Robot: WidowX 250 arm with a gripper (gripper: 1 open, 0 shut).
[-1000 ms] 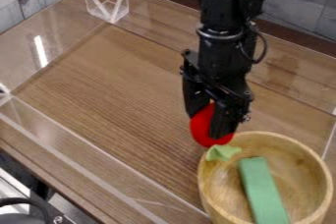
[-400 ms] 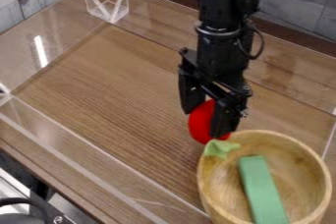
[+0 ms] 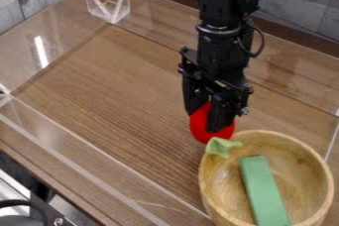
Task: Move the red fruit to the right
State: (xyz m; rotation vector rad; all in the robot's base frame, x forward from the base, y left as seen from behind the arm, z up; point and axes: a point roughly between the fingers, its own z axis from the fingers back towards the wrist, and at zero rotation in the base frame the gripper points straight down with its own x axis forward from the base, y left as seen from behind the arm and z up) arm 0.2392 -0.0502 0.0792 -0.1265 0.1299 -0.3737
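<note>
The red fruit (image 3: 209, 123) sits on the wooden tabletop (image 3: 119, 81) toward the near right corner, right under the black pincer (image 3: 212, 121), which points straight down over it. The two fingers (image 3: 193, 109) straddle it, one on each side, and there looks to be a bit of slack, so I'd call the jaws spread apart rather than clamped on it. Only the lower red part shows between the fingers. Its light green leafy cap (image 3: 223, 149) pokes out toward the near right, so the long axis seems to run from the pincer down toward the rim of the wooden bowl (image 3: 219, 185), with the leafy end touching or just overlapping that rim. Hard to say more, the fingers hide most of it.

The bowl is in the near right corner of the tabletop, with a flat green block (image 3: 269, 192) lying in it, long side running front to back.

Compared with a second ago: the fruit's red body looks a touch higher in the picture, and the fingers appear slightly closer together around it. The arm itself is in pretty much the same spot.
</note>
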